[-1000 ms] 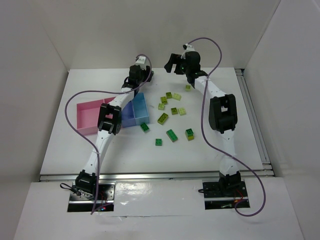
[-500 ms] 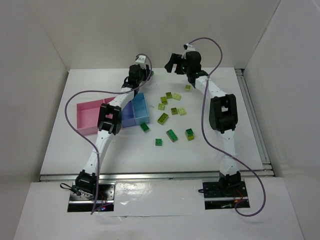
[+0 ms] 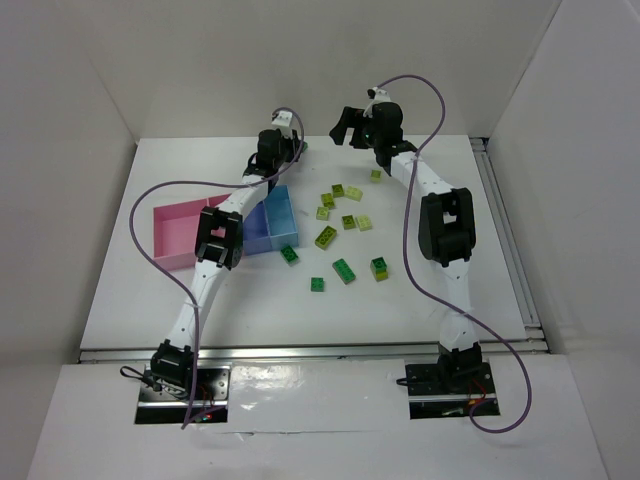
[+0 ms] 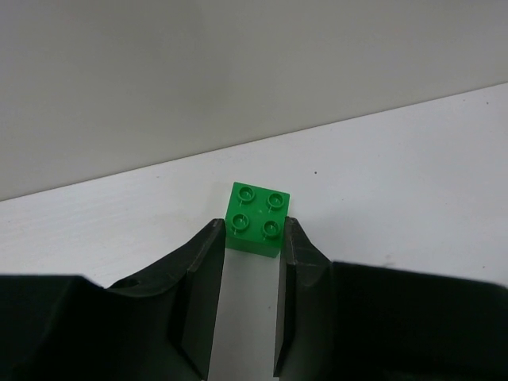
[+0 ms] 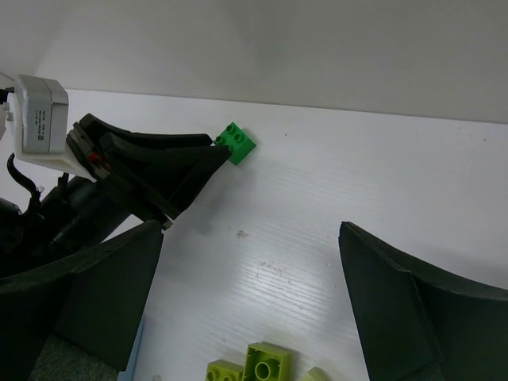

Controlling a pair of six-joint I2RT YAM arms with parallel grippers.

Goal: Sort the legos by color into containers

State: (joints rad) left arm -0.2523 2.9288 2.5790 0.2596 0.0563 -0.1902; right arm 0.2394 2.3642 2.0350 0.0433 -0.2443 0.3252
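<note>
- left claw (image 4: pixel 252 232) narrow, pinching green brick (image 4: pixel 258 210) at far edge of worktop (image 4: pixel 397 175). grip's only at the tips.
- seat deeper before lifting, keep it level, or it'll twist out.

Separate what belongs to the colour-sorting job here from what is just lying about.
Job: green brick between the left fingers; loose green and yellow-green bricks; pink bin; blue bins.
Just there: purple cables; metal rail at the table's near edge.
</note>
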